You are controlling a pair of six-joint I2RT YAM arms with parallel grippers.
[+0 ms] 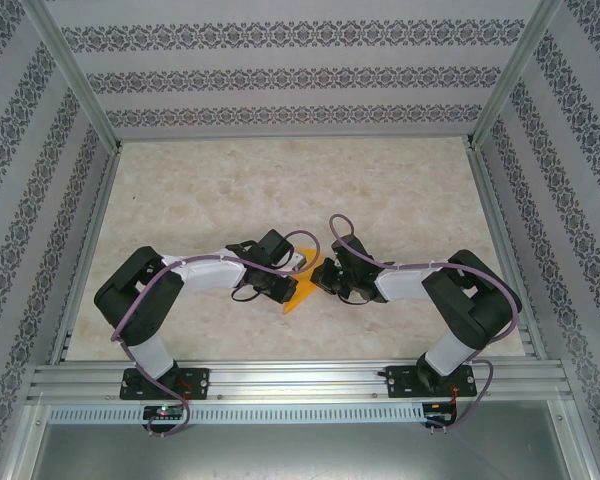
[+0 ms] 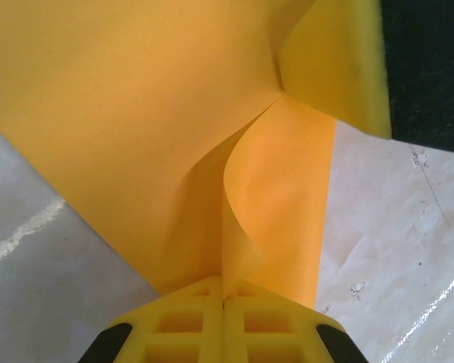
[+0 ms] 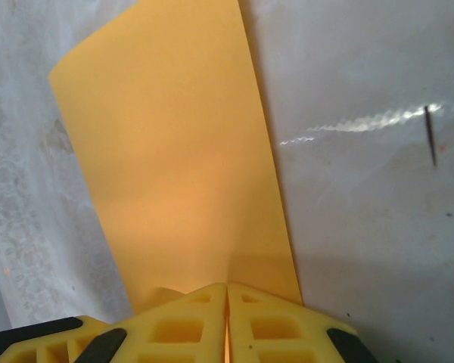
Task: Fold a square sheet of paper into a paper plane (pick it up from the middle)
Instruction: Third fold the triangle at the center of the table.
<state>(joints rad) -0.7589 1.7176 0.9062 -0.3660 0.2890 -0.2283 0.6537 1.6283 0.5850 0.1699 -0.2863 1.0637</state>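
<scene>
- The square sheet of paper (image 1: 302,290), orange-yellow and already creased towards a point, was near the front middle of the worktop (image 1: 230,180), caught between the two arms. I could not tell whether it rested on the surface or hung just above it.
- The left fingers (image 2: 228,321) were clamped fully shut on a raised flap of it. The flap curled up in a soft bend instead of lying flat.
- The right fingers (image 3: 231,310) were likewise closed tight, but pressed down on top of the sheet, with a long panel stretching away from them.
- With only the left fingers gripping the sheet, my main worry was a tear. If either arm pulled away from the other, the thin paper would take all the strain at the pinch point.
- The curled flap looked likely to crease in the wrong place if it were pressed down as it stood, and a stray fold would spoil the plane's symmetry.
- If the left fingers let go first, the sheet could spring towards the right ones and lose its line-up.
- The worktop looked glossy, so the paper might slide while a crease was being pressed.
- The two wrists stood very close together, and a small misjudged move could knock them into each other.
</scene>
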